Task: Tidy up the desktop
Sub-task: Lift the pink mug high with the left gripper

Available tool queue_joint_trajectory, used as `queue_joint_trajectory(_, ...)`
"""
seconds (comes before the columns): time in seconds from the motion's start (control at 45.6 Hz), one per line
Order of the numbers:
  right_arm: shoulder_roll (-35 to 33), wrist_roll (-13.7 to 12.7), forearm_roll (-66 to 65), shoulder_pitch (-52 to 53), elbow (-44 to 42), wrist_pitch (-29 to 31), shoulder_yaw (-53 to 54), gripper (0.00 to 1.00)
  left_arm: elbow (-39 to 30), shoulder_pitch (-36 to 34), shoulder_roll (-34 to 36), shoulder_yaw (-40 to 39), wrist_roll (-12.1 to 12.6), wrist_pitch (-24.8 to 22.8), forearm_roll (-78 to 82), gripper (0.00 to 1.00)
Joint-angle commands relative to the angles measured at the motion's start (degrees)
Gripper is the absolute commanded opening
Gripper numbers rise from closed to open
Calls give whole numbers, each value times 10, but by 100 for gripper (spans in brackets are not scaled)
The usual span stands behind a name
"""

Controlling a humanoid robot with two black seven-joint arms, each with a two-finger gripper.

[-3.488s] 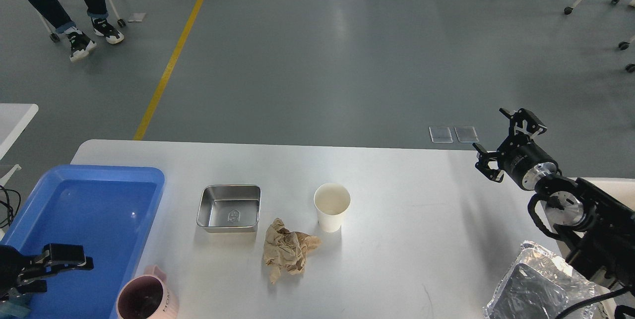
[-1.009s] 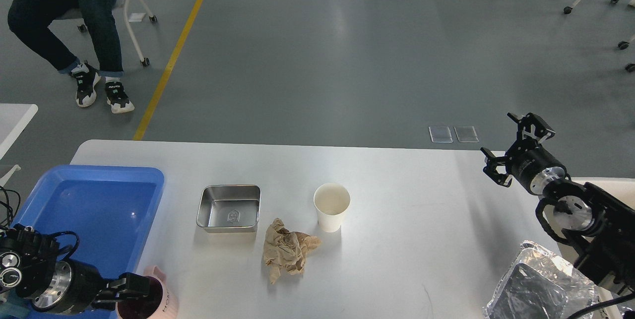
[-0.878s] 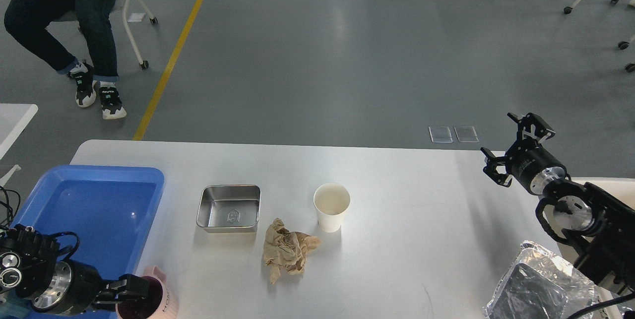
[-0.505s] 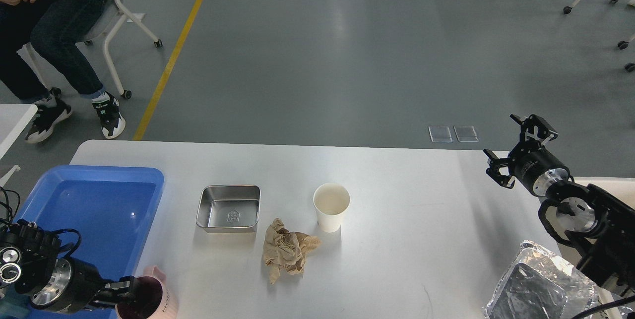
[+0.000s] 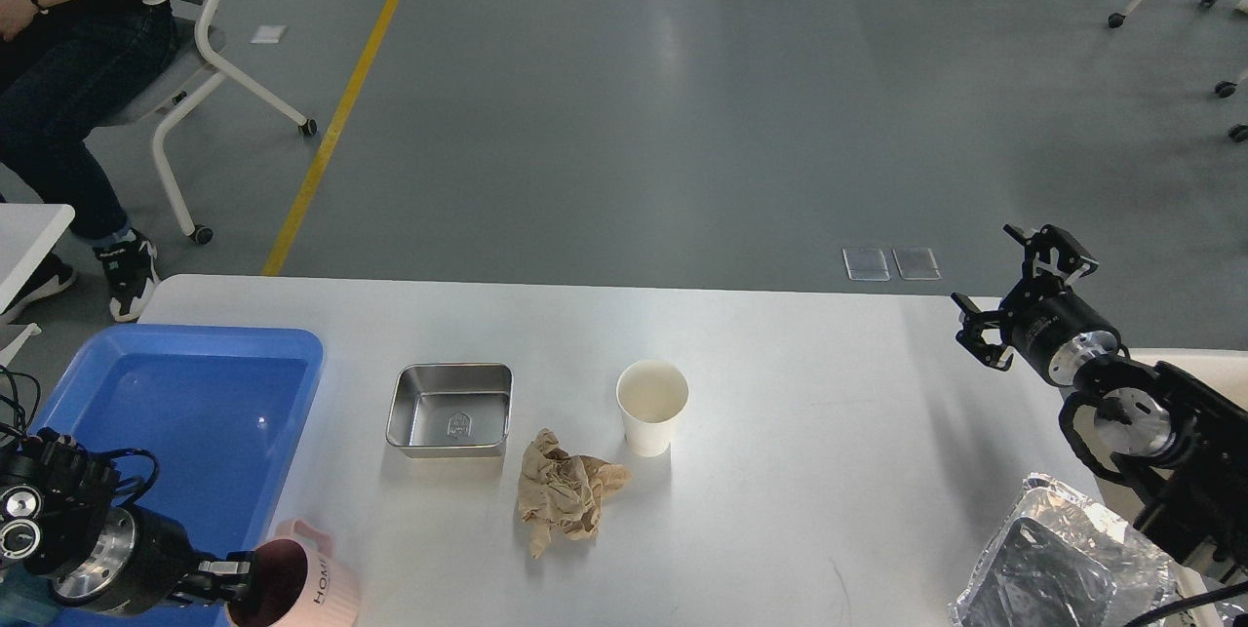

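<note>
Our left tool [image 5: 234,580] grips the rim of the pink mug [image 5: 297,590] at the tabletop's [image 5: 780,471] seven o'clock corner; we judge it should lift straight, keeping the mug level, then swing toward ten o'clock over the blue tray's [image 5: 292,339] rim. Our right tool [image 5: 1014,300] hangs spread and empty past the three o'clock edge, with bare tabletop between it and the cup [image 5: 651,406], napkin [image 5: 565,490] and tin [image 5: 450,409].

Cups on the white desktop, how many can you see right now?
2. A white paper cup stands upright mid-desktop, right of the steel tray. A pink mug sits at the near left edge, tilted, the left gripper at its rim.
</note>
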Motion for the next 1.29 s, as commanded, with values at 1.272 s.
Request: queue_joint_trajectory(1.272, -5, 0, 2, 6, 3, 0, 1, 100, -9, -332, 226, -9, -63, -139, -90, 0)
